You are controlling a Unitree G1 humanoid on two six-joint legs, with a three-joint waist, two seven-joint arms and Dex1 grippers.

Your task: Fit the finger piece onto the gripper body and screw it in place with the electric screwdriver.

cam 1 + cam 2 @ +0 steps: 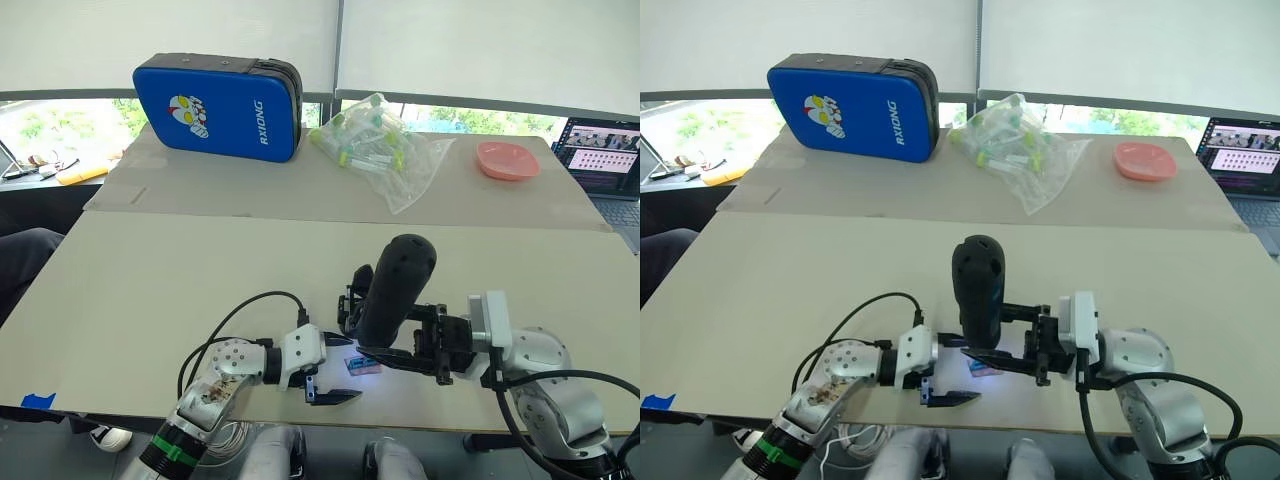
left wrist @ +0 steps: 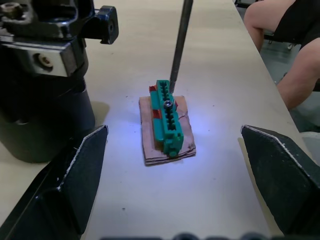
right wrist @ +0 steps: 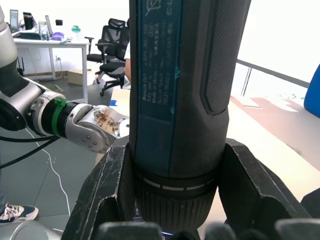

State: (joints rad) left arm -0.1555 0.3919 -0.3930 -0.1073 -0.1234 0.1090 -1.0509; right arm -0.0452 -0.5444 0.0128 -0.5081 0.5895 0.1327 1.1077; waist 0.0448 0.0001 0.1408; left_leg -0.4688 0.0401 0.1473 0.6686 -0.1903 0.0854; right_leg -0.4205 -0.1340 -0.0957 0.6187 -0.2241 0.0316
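right gripper clamps the electric screwdriver upright, bit on the green-and-brown block at the desk's six o'clock; left gripper spread wide around it.

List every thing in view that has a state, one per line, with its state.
Electric screwdriver: upright, clamped in the right gripper, bit tip on the green block.
Green block: flat on its brown pad, lit, one screw showing.
Left gripper: open, empty, either side of the block.
Gripper body: standing beside the block.
Blue case: closed.
Laptop: screen on.
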